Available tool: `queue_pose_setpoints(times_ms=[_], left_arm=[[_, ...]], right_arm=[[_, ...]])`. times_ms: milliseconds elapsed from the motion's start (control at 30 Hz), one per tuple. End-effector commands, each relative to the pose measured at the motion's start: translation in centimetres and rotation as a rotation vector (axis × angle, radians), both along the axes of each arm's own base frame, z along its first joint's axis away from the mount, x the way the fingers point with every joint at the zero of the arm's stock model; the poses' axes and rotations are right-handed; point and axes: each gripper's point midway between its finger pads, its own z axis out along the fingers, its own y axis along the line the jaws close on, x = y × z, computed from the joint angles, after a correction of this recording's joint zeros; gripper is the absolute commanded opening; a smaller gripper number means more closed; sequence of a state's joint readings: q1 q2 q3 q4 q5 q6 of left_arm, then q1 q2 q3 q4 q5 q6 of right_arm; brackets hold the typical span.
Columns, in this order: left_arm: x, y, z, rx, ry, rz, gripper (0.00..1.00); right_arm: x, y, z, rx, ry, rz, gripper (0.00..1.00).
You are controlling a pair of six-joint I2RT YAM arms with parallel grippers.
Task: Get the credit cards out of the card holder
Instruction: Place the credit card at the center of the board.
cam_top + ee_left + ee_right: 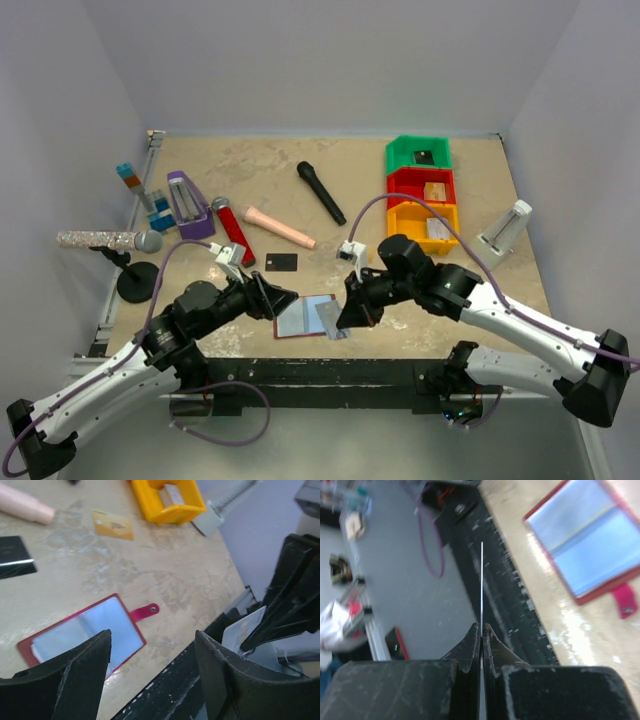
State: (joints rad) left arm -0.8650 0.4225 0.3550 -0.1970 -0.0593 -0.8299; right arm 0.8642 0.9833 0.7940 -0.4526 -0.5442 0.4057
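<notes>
The dark red card holder (303,318) lies open near the table's front edge, pale blue sleeves up, its red tab (145,612) pointing right. My left gripper (152,640) hovers open just over its left end with nothing between the fingers. My right gripper (481,626) is shut on a silver-grey credit card (482,587), seen edge-on in the right wrist view and lifted off the holder's right end (332,320). A black card (281,262) lies flat behind the holder. A tan-gold card (113,525) lies near the yellow bin.
Green (418,155), red (423,186) and yellow (425,226) bins stand at the back right, a white stand (504,230) beside them. A black microphone (320,192), a peach cylinder (279,227), a red microphone (232,227), a purple object (187,205) and a glitter microphone (105,240) lie further back.
</notes>
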Motion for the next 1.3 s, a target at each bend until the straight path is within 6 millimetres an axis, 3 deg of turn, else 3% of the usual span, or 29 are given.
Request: queue_pose_setpoints(times_ms=[0,33,100,400,1000,1267], left_arm=[[-3.4,-2.9,5.3,-0.128,-0.19,-0.292,0.72],[-4.2,-3.4,6.7,-0.167,-0.233,-0.346,0.72],[-5.5,-4.0,7.6,-0.195,-0.259,-0.438,0.72],[-9.1,-5.3,8.6,-0.258,-0.258,-0.68,0.69],[-9.6,-6.5,6.8,-0.257,-0.163,-0.748,0.59],[-10.2,-6.6,6.5,-0.26,-0.153,-0.789,0.42]], right_arm=[[-5.8,0.1,1.5,-0.012,-0.004,0.335,0.0],[-6.6,0.3,1.8,0.002,-0.001,0.368,0.0],[-7.5,0.4,2.3,0.02,-0.003,0.42,0.0],[-8.3,0.5,3.1,0.01,-0.011,0.493,0.0],[-6.9,2.0,4.0,-0.007,-0.042,0.466,0.0],[-6.6,2.1,4.0,-0.028,-0.043,0.477,0.0]])
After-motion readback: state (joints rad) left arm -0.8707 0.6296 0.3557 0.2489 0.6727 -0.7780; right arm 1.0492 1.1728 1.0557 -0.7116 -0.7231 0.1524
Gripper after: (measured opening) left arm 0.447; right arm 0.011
